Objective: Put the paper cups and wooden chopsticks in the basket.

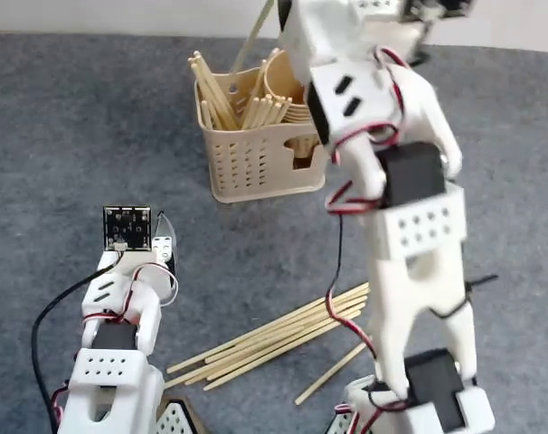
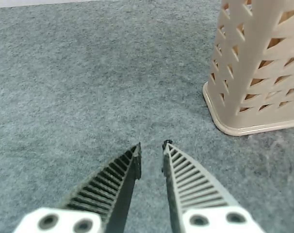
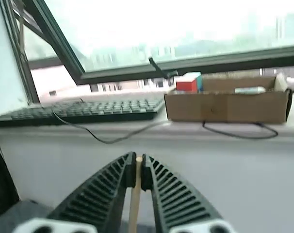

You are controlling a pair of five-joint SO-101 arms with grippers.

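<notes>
Wooden chopstick in hand (image 3: 135, 199): you had it clamped between the fingers of your right gripper (image 3: 138, 159), the stick lying along the line of the jaws. In the high view it slanted above the far side of the basket.
Basket (image 1: 256, 163): beige and perforated, it stood upright on the grey carpet (image 1: 75, 127), on the far side from your arm bases.
Bundle of chopsticks (image 1: 222, 95): it leaned inside the basket, with the tips above the rim.
Paper cups (image 1: 288, 86): a nested stack sat inside the basket, just beside the bundle.
Loose chopsticks (image 1: 274, 336): a sheaf lay flat on the carpet between your two arms, well apart from the basket.
Single stray chopstick (image 1: 333, 372): it lay on the carpet near the sheaf, close to your right arm's base.
Left gripper (image 2: 152, 150): the jaws stood slightly apart with nothing between them. You held it low over bare carpet, near a corner of the basket and not touching it.
Right wrist surroundings: a keyboard (image 3: 84, 110) and a cardboard box (image 3: 224, 104) rested on a ledge below a window.
</notes>
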